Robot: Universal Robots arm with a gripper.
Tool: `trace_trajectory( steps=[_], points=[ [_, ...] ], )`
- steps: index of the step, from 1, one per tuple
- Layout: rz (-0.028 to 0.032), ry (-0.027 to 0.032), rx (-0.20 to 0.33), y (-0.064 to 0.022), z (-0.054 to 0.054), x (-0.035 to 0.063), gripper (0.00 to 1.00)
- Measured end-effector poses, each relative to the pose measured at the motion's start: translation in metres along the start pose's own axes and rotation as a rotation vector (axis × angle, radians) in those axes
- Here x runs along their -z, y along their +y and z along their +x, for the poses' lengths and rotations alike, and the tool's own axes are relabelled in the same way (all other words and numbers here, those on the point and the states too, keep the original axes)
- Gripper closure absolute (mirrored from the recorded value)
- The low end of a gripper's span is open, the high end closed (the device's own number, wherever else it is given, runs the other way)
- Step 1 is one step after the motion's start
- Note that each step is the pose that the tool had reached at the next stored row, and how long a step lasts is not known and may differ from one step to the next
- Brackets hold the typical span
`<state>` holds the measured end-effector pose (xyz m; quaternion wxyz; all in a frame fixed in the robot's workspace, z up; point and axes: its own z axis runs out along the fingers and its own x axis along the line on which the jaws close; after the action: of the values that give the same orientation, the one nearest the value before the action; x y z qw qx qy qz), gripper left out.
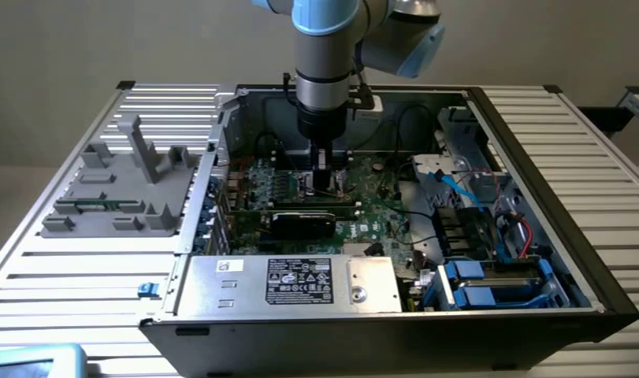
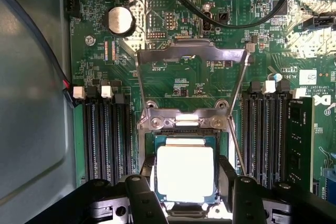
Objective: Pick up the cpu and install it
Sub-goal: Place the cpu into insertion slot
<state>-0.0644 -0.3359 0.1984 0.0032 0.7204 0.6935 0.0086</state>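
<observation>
The cpu (image 2: pixel 185 174), a flat square chip with a shiny silver top and a thin green rim, sits between my two black fingers (image 2: pixel 148 174). My gripper (image 2: pixel 187 179) is shut on its two opposite sides. Directly under the chip lies the dark socket (image 2: pixel 184 131), and I cannot tell whether the chip rests in it or hovers just above. The socket's metal load plate (image 2: pixel 191 59) stands flipped up and open behind it. In the exterior view my gripper (image 1: pixel 325 183) reaches straight down to the motherboard (image 1: pixel 382 201) inside the open computer case.
Memory slots (image 2: pixel 105 140) flank the socket on both sides, with one stick (image 2: pixel 299 140) fitted. Black cables (image 2: pixel 236 22) arc over the board. A black card (image 1: pixel 303 222) lies just in front of the socket, then the power supply (image 1: pixel 298 279). A grey fixture (image 1: pixel 120 189) stands outside the case.
</observation>
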Motion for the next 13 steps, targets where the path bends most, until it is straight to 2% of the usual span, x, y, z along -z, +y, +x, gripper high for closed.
trace_trajectory(
  steps=[13],
  points=[
    [0.0002,-0.0005,0.0,0.0004,-0.0011,-0.0001,0.45]
  ],
)
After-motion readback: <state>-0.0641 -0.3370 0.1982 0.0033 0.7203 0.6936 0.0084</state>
